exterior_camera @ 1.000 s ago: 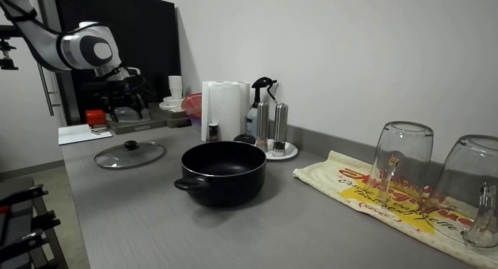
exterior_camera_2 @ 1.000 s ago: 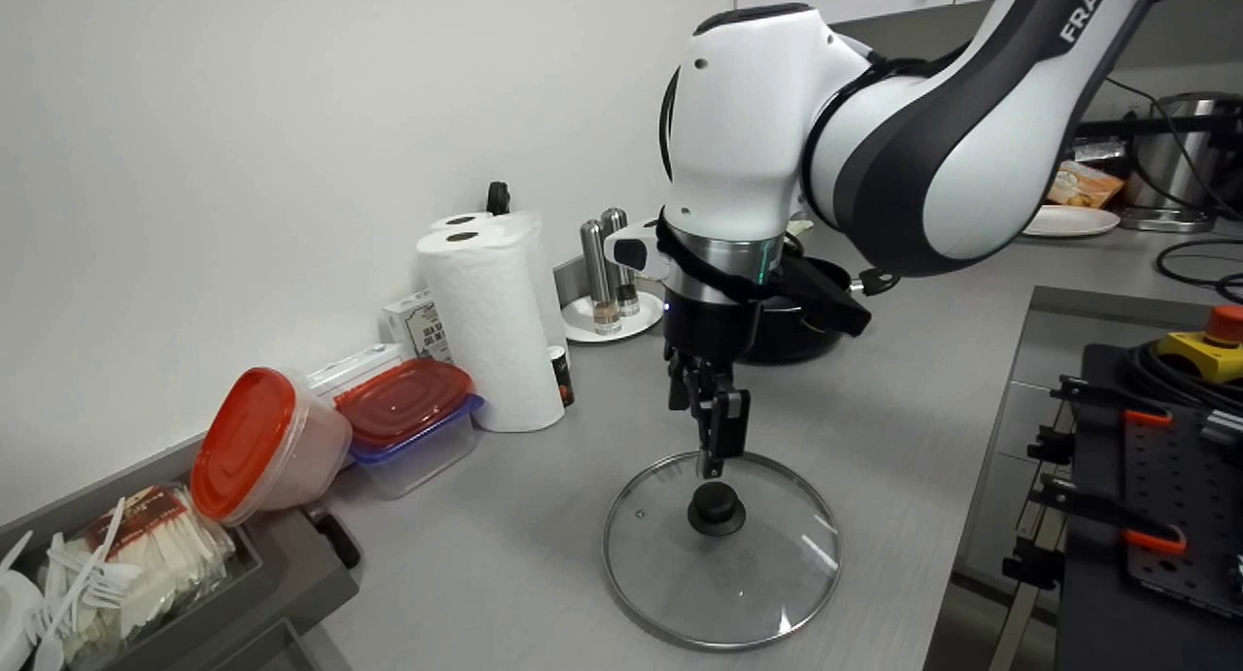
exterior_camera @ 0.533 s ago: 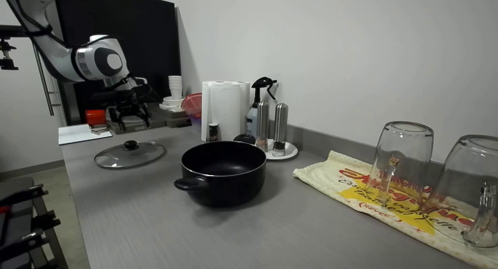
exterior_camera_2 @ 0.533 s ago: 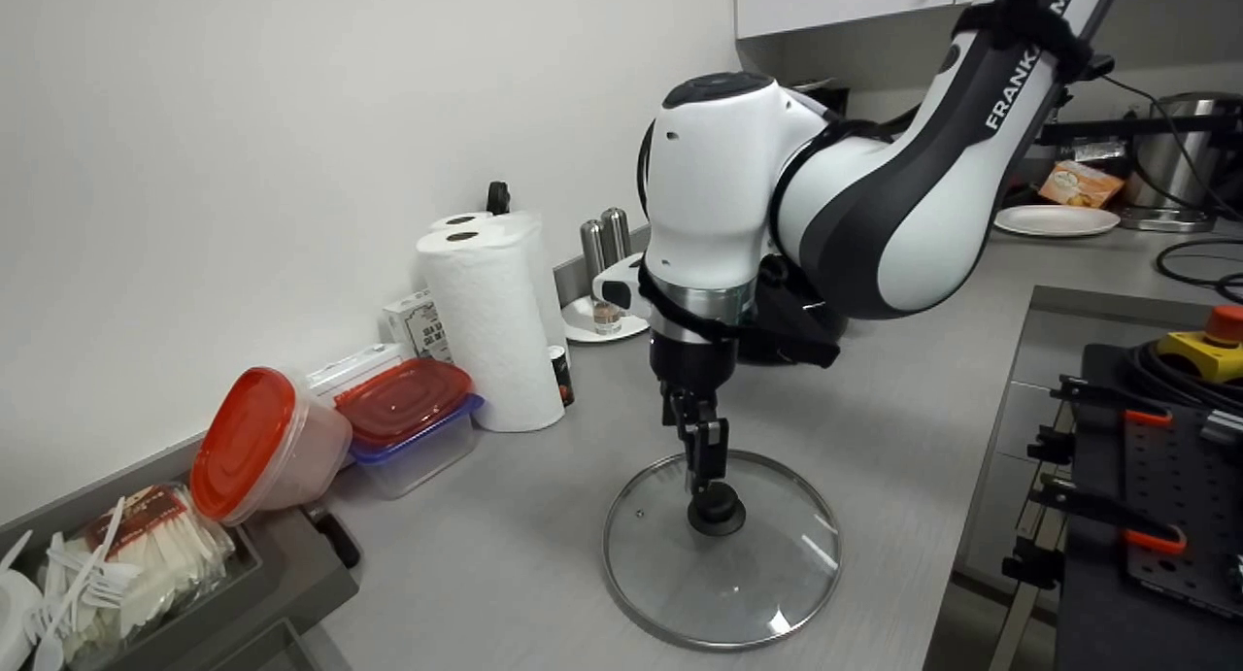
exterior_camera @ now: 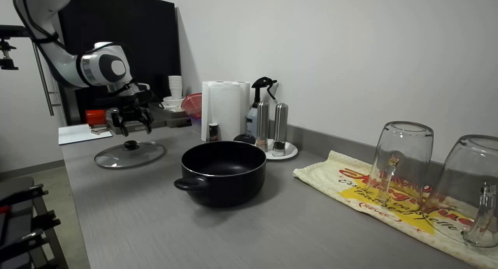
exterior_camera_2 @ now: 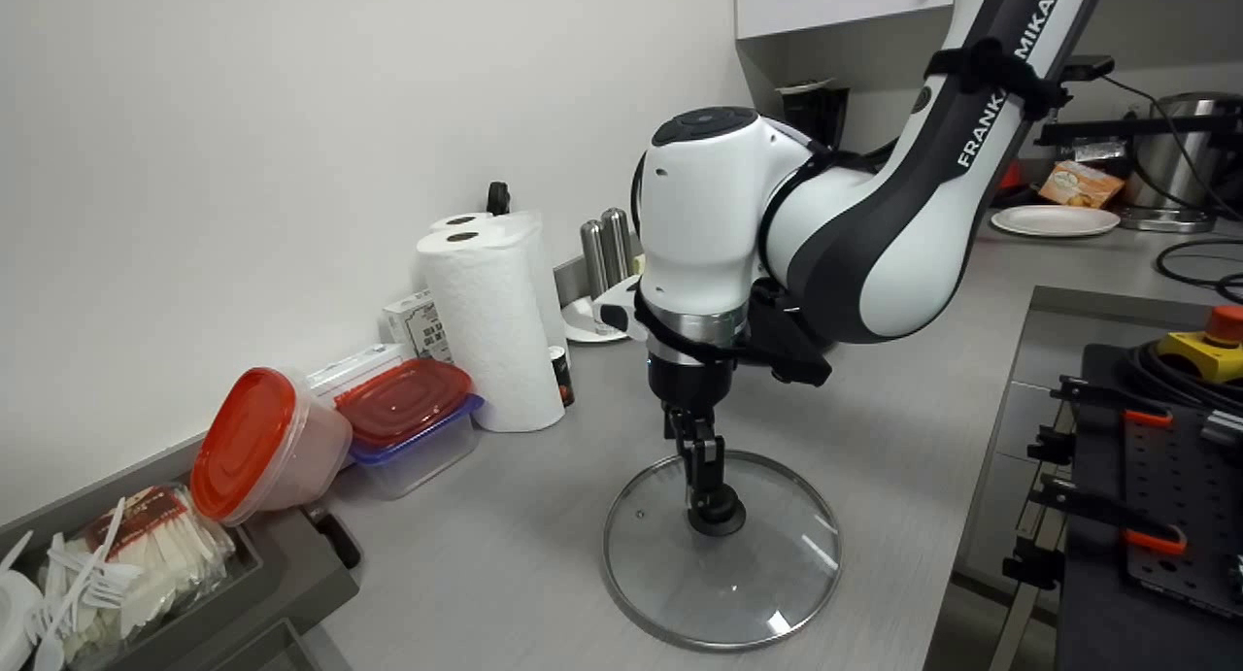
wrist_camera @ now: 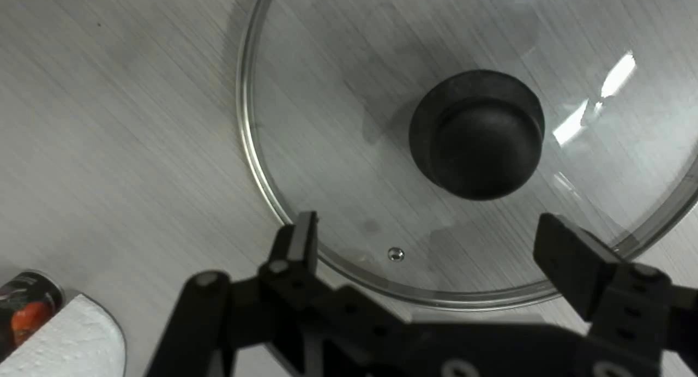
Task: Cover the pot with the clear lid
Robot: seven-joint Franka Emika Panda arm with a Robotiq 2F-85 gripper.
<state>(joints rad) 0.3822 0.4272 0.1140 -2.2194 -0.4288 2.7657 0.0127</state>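
Only in an exterior view, the whole uncovered pot (exterior_camera: 225,185)

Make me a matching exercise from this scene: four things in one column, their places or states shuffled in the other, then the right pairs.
1. clear lid
2. pot
3. glass mugs
4. end effector

A. upside down on a printed cloth
B. jaws apart, holding nothing
C. flat on the counter, knob up
D. black, uncovered, with side handles

Pairs: 1-C, 2-D, 3-A, 4-B
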